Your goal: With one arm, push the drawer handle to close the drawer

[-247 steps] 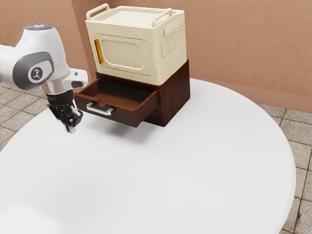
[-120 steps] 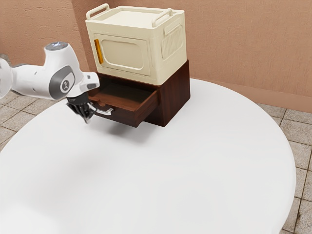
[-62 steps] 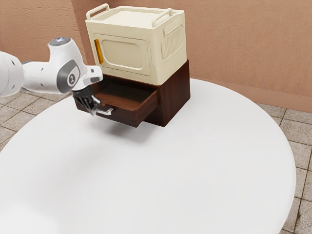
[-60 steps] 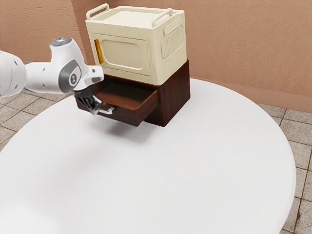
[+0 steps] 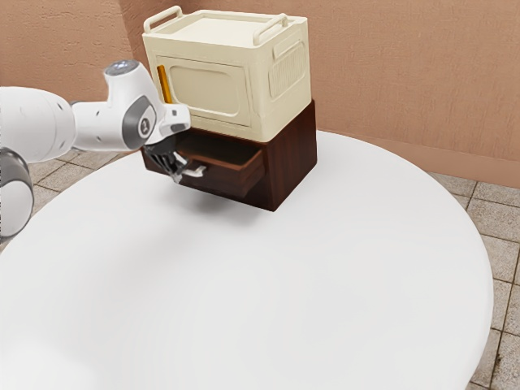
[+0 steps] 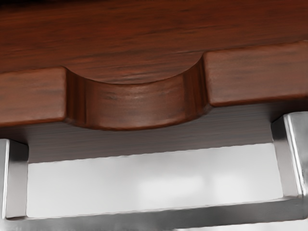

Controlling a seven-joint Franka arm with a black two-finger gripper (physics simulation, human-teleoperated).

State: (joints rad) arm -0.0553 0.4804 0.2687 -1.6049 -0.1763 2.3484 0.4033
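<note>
Clock directions follow the exterior view, centred on the table.

Wall: salmon, rough plaster, beyond twelve o'clock.
Floor: grey-beige stone tiles, at three and ten.
Table: round, white, smooth, with a soft shadow below the drawer; a firm, level base for the push.
Arm: white and grey, entering from ten, reaching low across the drawer's front, presumably to line its push up with the slide.
Box: cream, two carry handles on top, set on the cabinet; its weight probably helps hold the cabinet steady.
Cabinet: dark wood, at twelve, its drawer side facing roughly seven, which leaves the front within reach.
Drawer: part open toward seven; closing judged under way but incomplete, the remaining push due toward one.
Gripper: black, tilted at the handle; whether open or closed cannot be told, nor whether it touches.
Handle: silver bar on the drawer front, standing proud as a pushing place; an off-centre push might skew the drawer.
Notch: curved, in the front's top edge, between the handle's two posts.
</note>
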